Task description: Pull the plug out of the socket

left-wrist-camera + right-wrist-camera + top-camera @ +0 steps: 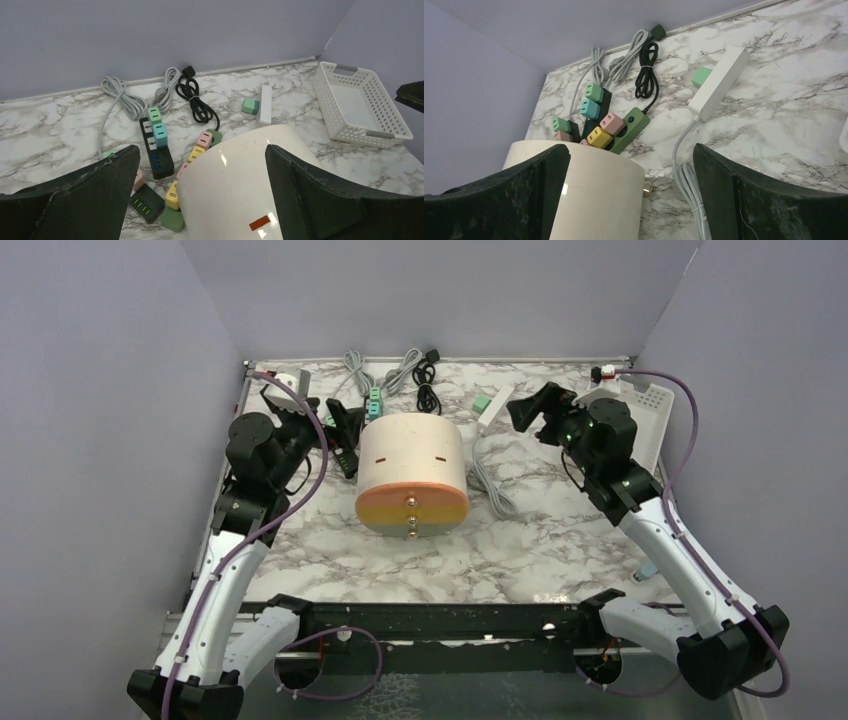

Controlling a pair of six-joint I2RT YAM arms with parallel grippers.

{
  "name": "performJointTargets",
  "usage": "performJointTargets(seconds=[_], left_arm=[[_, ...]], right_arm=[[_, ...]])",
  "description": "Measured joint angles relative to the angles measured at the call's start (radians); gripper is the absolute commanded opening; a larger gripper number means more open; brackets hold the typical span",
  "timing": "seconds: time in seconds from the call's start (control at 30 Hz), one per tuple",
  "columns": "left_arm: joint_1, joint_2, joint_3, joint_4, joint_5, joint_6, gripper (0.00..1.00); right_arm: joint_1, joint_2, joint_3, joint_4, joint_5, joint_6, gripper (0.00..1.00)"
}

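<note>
Both claws are hanging spread wide and gripping nothing: the left claw [343,436] just left of the drum, the right claw [530,412] toward the far right.

The plugs are sitting along the far edge, left of centre, behind the drum [412,465]. A green plug [155,115] and a teal plug [161,134] are standing in the black strip [159,152]. A pink plug [611,122] and a yellow plug [599,136] are standing in the green strip [630,125]. Another green block [700,76] is lying just beside the white strip [719,82]; whether it is seated there I cannot tell.

Risks, as I am judging them:
- Nothing is pinning either strip down, so a one-handed pull is likely lifting strip and plug together rather than parting them.
- The plugs are sitting touching their neighbours, so wide fingers are liable to be catching two at once.
- The drum is blocking the near side of both strips; an arm reaching over is risking a knock that shoves it into them.
- Coiled cables are lying close behind and could be dragged along.

The white basket [327,100] is sitting at the far right corner, and nothing is showing inside it. The drum is looking closed; its contents are hidden.
</note>
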Motion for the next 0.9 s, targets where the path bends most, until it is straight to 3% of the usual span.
performJointTargets(seconds=[0.17,0.23,0.4,0.53,0.7,0.9], left_arm=[[0.0,-0.014,0.035,-0.036,0.035,0.034,0.99],[0.0,-0.014,0.071,-0.063,0.138,0.054,0.99],[0.0,-0.018,0.146,-0.128,0.552,0.135,0.99],[-0.002,-0.011,0.18,-0.153,0.699,0.158,0.99],[-0.002,0.013,0.193,-0.135,0.636,0.126,0.99],[-0.002,0.023,0.163,-0.106,0.358,0.065,0.99]], right_arm=[[0.0,0.023,0.0,0.001,-0.054,-0.026,1.0],[0.0,0.037,0.0,0.008,-0.107,-0.048,1.0],[0.0,0.119,0.008,-0.003,-0.23,-0.057,1.0],[0.001,0.175,0.008,-0.024,-0.306,-0.053,1.0],[0.035,0.22,0.008,-0.021,-0.377,-0.041,1.0],[0.078,0.29,-0.011,0.039,-0.442,-0.016,1.0]])
